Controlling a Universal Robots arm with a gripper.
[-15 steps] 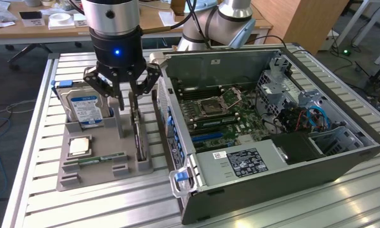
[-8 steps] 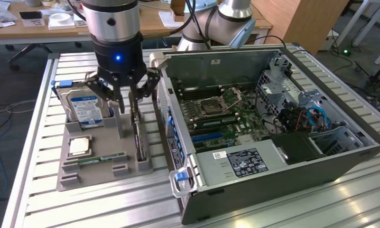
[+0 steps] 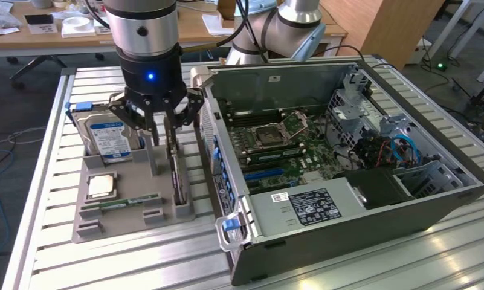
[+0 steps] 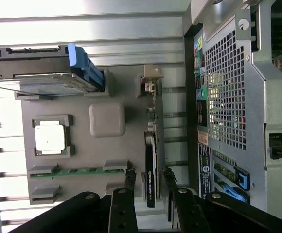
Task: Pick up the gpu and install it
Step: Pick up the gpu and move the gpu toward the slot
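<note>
GPU (image 4: 150, 160) on edge in the tray (image 4: 126, 87), fingers (image 4: 130, 178) astride it
You have the gripper (image 4: 149, 174) low over the grey tray on the desk (image 3: 56, 266), fingers apart, one either side of the GPU with gaps showing. The tray sits just beside the open case (image 3: 347, 229), on the exterior view's left; a hard drive (image 3: 109, 136) stands at the tray's far end.

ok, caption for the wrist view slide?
Open pincer straddles the gpu, on edge in the tray beside the case.

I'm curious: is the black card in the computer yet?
Out. The gpu stands on edge in the grey tray beside the case.
</note>
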